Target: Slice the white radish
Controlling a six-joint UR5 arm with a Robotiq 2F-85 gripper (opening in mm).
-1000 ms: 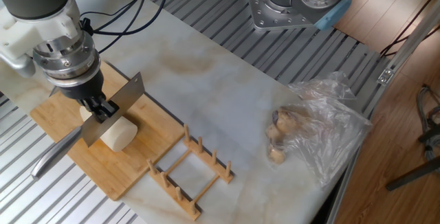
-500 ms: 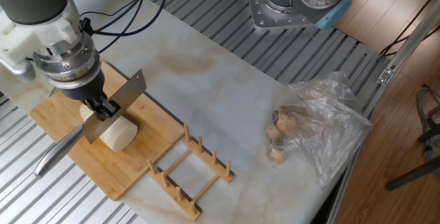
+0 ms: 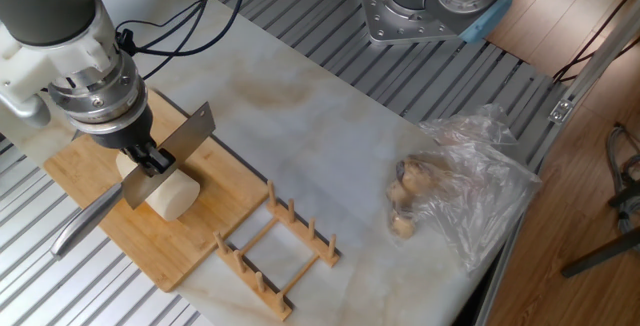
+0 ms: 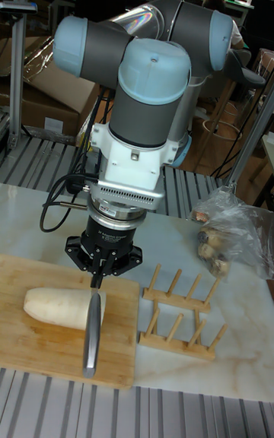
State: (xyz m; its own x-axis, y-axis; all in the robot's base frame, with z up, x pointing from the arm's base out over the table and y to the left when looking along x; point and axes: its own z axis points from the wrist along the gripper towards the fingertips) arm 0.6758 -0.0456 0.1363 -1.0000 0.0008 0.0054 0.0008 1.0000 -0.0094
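1. White radish (image 3: 168, 192) (image 4: 59, 306) lying on its side on the bamboo cutting board (image 3: 215, 206) (image 4: 46, 354), at the near left corner of the bench (image 3: 330, 136) (image 4: 190, 362); one end already cut flat, with no loose discs visible beside it.
2. Claw (image 3: 148, 160) (image 4: 97, 277) pointing straight down over the radish, clamped on the spine of a cleaver (image 3: 170, 156) (image 4: 93, 331).
3. Blade held on edge across the radish near its right end in the tall fixed view, lower edge at the radish's top surface; depth of cut, if any, impossible to judge.
4. Cleaver handle (image 3: 82, 222) sticking out toward the near left, past the board's edge in the fixed view.
5. Wooden peg rack (image 3: 277, 251) (image 4: 180, 321) just to the right of the board, flat on the bench with pegs upright.
6. Clear plastic bag (image 3: 465, 191) (image 4: 232, 229) well apart at the right side of the bench, brownish lumps (image 3: 405, 201) (image 4: 211, 244) inside it.
7. Metal arm base (image 3: 420, 6) mounted at the far edge in the fixed view, cables trailing across the far left.
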